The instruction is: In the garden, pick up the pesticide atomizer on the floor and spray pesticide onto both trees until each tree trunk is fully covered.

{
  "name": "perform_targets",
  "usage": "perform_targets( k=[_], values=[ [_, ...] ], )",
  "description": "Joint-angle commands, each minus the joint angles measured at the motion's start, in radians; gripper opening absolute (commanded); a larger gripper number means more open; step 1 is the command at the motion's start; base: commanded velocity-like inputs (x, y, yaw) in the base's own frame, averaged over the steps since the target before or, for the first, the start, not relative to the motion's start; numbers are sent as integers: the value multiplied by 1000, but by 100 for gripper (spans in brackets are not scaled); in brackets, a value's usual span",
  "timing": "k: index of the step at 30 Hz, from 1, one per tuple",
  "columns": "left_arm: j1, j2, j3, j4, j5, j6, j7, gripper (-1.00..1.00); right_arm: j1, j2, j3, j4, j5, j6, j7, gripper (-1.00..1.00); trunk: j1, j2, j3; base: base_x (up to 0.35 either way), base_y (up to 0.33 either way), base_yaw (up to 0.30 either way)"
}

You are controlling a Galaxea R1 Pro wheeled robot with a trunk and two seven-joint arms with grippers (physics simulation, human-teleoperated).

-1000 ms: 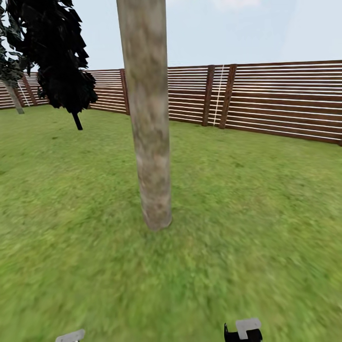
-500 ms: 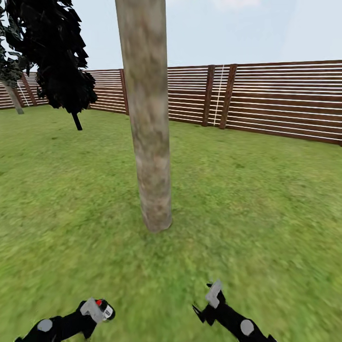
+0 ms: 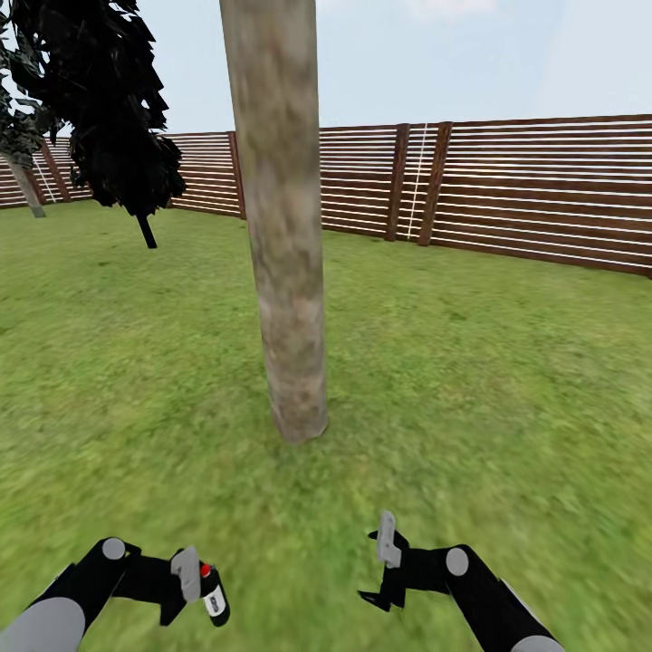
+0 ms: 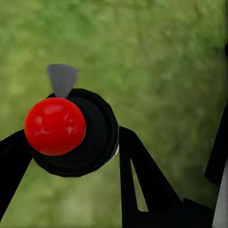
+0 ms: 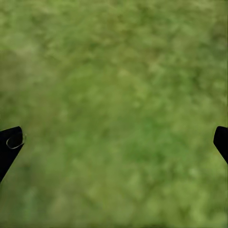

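My left fingers (image 3: pixel 192 580) pinch the small black, red-topped pesticide atomizer (image 3: pixel 214 593), held low over the green grass lawn (image 3: pixel 471 380) facing the thick mottled grey-tan tree trunk (image 3: pixel 285 272), ready for spraying; my right fingers (image 3: pixel 385 557) hang spread, empty.

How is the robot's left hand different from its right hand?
The left hand is shut on the pesticide atomizer, a black bottle with a red top; the right hand is open and holds nothing. In the wrist views, the left fingers press the bottle, while the right fingers stand wide apart over grass. Both are black and low, before the tree trunk.
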Motion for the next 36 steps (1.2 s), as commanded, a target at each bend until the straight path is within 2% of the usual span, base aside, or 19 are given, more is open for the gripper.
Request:
perform_targets(
  k=[1,6,7,8,10,12,15,17,19,22,27,30,32,36],
  values=[
    [0,-3,-7,-1,0,2,0,-100,0,1,0,0,0,0,0,-100,0,0,0,0,0,0],
    [0,-56,-28,-35,-1,4,1,-100,-18,10,7,0,-1,1,14,-100,0,0,0,0,0,0],
    [0,-76,-41,-38,-9,4,2,-100,-21,13,8,-1,-1,0,40,-100,0,0,0,0,0,0],
    [0,-99,-71,-45,-28,10,5,-100,-26,22,9,-2,-1,0,73,-100,0,0,0,0,0,0],
    [-1,-120,-104,-70,-44,48,10,-100,-37,43,9,-1,-1,0,96,-100,0,0,0,0,0,0],
    [0,-149,-115,-89,-51,75,10,-100,-41,53,12,-1,-1,0,101,-100,0,0,0,0,0,0],
    [-1,-175,-151,-97,-69,87,12,-100,-43,63,32,1,-1,0,103,-100,0,0,0,0,0,0],
    [-2,-197,-161,-99,-73,89,14,-100,-43,74,36,0,-1,0,103,-100,0,0,0,0,0,0],
    [-25,-241,-165,-100,-97,88,16,-100,-43,86,38,-3,-1,0,104,-100,0,0,0,0,0,0],
    [-26,-252,-165,-100,-124,88,16,-100,-43,98,38,-12,0,0,105,-100,0,0,0,0,0,0],
    [-26,-254,-164,-99,-164,87,40,-100,-43,111,38,-16,0,0,108,-100,0,0,0,0,0,0],
    [-26,-260,-172,-99,-167,86,57,-100,-43,112,38,-17,0,0,109,-100,0,0,0,0,0,0],
    [-26,-270,-191,-99,-167,86,103,-100,-44,112,38,-18,0,0,109,-100,0,0,0,0,0,0],
    [-25,-277,-207,-96,-167,83,118,-100,-44,112,38,-27,0,0,109,-100,0,0,0,0,0,0]
  ],
)
